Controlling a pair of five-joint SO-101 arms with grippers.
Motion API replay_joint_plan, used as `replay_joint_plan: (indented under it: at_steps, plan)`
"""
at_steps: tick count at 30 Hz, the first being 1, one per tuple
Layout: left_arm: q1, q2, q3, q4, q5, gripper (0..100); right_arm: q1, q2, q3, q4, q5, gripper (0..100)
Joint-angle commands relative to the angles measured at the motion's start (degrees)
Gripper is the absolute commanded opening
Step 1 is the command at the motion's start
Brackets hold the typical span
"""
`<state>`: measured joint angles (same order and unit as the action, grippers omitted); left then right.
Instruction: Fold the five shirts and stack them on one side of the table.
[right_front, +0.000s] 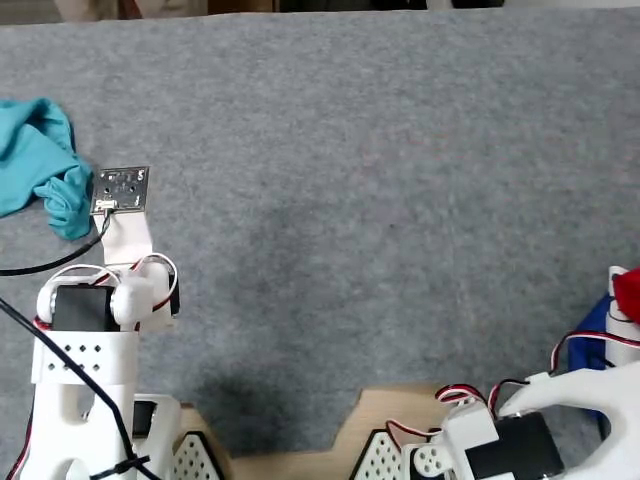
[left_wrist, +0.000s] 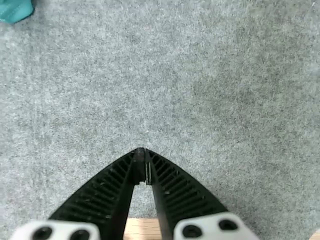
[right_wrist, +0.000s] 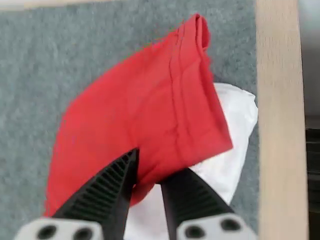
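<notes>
A crumpled teal shirt (right_front: 40, 165) lies at the table's left edge, and its corner (left_wrist: 14, 9) shows far ahead of my left gripper. That left gripper (left_wrist: 141, 153) is shut and holds nothing, low over bare grey mat; its arm (right_front: 120, 200) stands just right of the teal shirt. At the right edge, a folded red shirt (right_wrist: 150, 100) rests on a white shirt (right_wrist: 235, 125), with a blue one (right_front: 592, 325) under them. My right gripper (right_wrist: 152, 172) is closed on the near edge of the red shirt (right_front: 629, 290), with cloth between its fingers.
A grey mat (right_front: 380, 180) covers the table. The wooden table edge (right_wrist: 277, 120) runs just beyond the pile on the right. Wood also shows at the front between the arm bases (right_front: 380, 410).
</notes>
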<state>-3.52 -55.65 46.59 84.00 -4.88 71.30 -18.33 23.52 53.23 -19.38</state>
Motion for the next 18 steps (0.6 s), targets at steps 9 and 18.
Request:
replay_joint_plan:
  at_steps: [9, 18]
  plan:
    - [-0.5, -0.8, -5.7, 0.4, -0.4, 2, 3.8, -4.1, -2.5, 1.3, 5.7, 31.0]
    - [-0.5, -0.8, -5.7, 0.3, -0.4, 2, 1.6, -10.9, -4.1, 11.3, 4.8, 36.8]
